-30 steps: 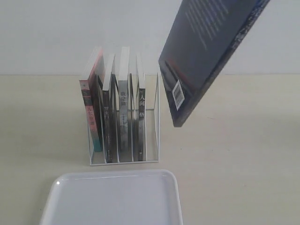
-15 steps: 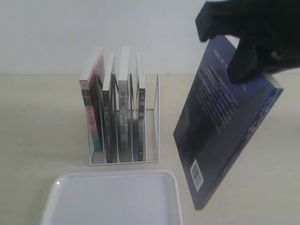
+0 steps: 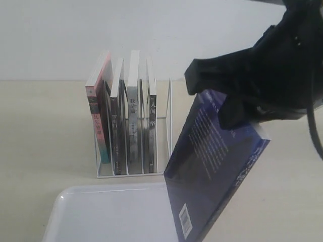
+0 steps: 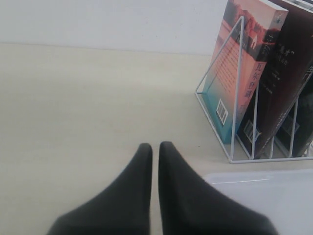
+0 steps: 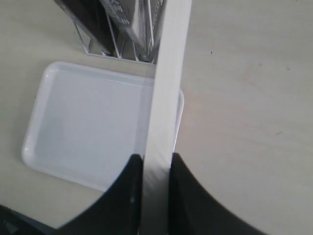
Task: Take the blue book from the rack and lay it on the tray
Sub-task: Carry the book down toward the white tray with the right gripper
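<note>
My right gripper [image 3: 218, 99] is shut on the blue book [image 3: 212, 166] and holds it tilted in the air, back cover and barcode facing the exterior camera. The book's low corner hangs over the right end of the white tray [image 3: 101, 214]. In the right wrist view its pale page edge [image 5: 166, 83] runs out from between the fingers of the right gripper [image 5: 156, 159], above the tray [image 5: 83, 127]. The white wire rack [image 3: 169, 126] stands behind the tray with several books; its rightmost slot is empty. My left gripper [image 4: 155, 147] is shut on nothing, low over the table.
A pink-and-teal book [image 4: 239, 58] fills the rack's [image 4: 234, 93] end slot, with dark-spined books beside it. A corner of the tray [image 4: 264, 196] lies next to the left gripper. The pale table runs to a white wall behind.
The right gripper has come down and to the left with the blue book. The book's low corner now hangs over the tray's right end rather than beside it.
</note>
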{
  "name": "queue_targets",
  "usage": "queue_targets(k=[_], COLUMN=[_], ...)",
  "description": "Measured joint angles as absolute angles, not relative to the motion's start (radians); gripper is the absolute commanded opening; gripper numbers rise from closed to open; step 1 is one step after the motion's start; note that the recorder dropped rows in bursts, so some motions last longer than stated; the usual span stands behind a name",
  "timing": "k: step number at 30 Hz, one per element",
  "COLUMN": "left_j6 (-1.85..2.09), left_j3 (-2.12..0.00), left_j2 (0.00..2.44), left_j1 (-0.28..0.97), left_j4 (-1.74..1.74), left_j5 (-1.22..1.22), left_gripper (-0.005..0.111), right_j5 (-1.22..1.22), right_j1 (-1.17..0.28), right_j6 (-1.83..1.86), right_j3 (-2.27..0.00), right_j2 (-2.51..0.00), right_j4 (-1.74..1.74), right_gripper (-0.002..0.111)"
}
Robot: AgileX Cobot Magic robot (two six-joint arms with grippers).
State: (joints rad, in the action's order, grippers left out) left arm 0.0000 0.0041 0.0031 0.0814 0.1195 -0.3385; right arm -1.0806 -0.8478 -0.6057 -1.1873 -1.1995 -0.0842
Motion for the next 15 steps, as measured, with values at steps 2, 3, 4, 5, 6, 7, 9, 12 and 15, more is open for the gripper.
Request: queue_targets(k=[2,3,4,5,6,7,9,12,15], left_j6=[0.000,0.000,0.000,0.000,0.000,0.000,0.000,0.000,0.000], left_j3=[0.004,0.004,0.004,0.004,0.004,0.004,0.004,0.004,0.004], left_j2=[0.003,0.003,0.003,0.003,0.003,0.003,0.003,0.003,0.003], left_j1=[0.081,0.081,0.081,0.081,0.081,0.081,0.081,0.081,0.081], left_j4=[0.119,0.119,0.119,0.119,0.119,0.119,0.119,0.119,0.119], left_j5=[-0.339,-0.339,-0.339,-0.339,-0.339,-0.339,-0.339,-0.339,-0.339], left_gripper=[0.004,0.004,0.004,0.004,0.004,0.004,0.004,0.004,0.004], right_j5=[-1.062,-1.054,-1.050,-1.044,-1.035,-1.029,-1.010,-1.001,-1.000], right_j1=[-0.848,-0.848,-0.848,-0.848,-0.848,-0.848,-0.848,-0.848,-0.848], right_j6=[-0.611,-0.613,-0.618,-0.621,-0.626,-0.629,-0.631,-0.635,-0.635], right_j3=[-1.163,-1.156,-1.148,-1.146,-1.144,-1.144,-1.144,-1.144,-1.144], right_j2=[-1.200,-1.200,-1.200,-1.200,-1.200,-1.201,-1.206,-1.232,-1.274], right_j4=[-0.074,-0.071,-0.071,-0.071,-0.071,-0.069,-0.065,-0.058,-0.058], right_gripper=[0.000,0.000,0.000,0.000,0.000,0.000,0.000,0.000,0.000])
